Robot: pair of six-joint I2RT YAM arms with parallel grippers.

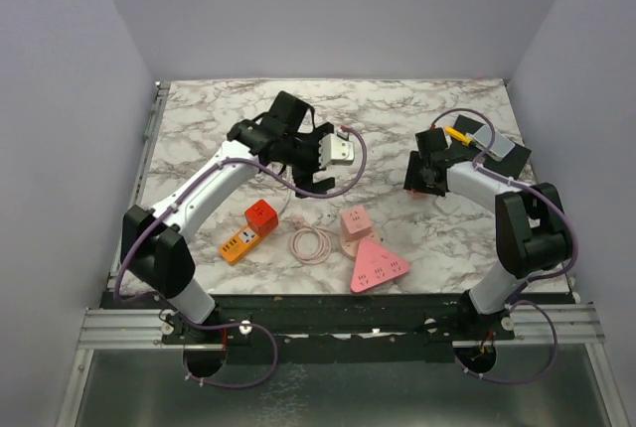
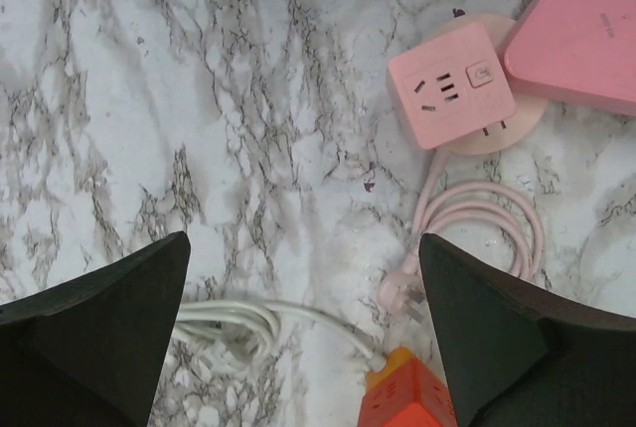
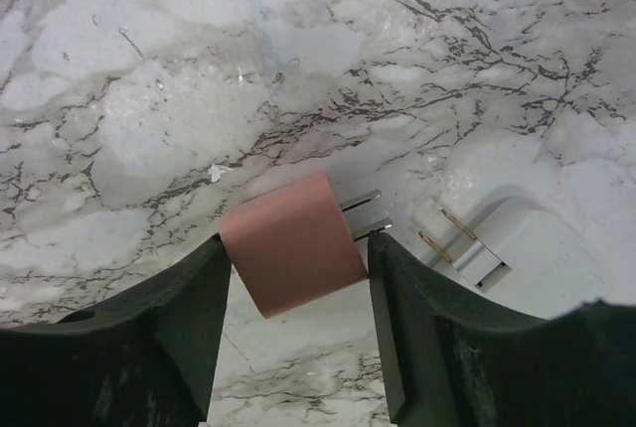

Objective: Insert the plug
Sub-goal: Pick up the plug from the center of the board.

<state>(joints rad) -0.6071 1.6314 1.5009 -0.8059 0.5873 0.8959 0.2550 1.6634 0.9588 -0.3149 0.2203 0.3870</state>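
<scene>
A dusty-pink plug (image 3: 293, 243) lies tilted on the marble table (image 3: 149, 99), its two metal prongs pointing right. My right gripper (image 3: 298, 240) is closing on it, one finger on each side. In the top view this gripper (image 1: 422, 174) is low over the right half of the table. My left gripper (image 2: 303, 243) hangs open above the table with nothing between its fingers, and the top view shows it (image 1: 320, 161) left of centre. Below it are a pink cube socket (image 2: 452, 97) on a round base and the end of an orange power strip (image 2: 407, 392).
A white plug (image 3: 517, 253) with gold prongs lies just right of the pink one. A pink triangular strip (image 1: 378, 266), a coiled pink cable (image 1: 312, 244), a red cube (image 1: 261, 215) and the orange strip (image 1: 241, 242) sit near the front. Yellow and grey items (image 1: 477, 137) lie at back right.
</scene>
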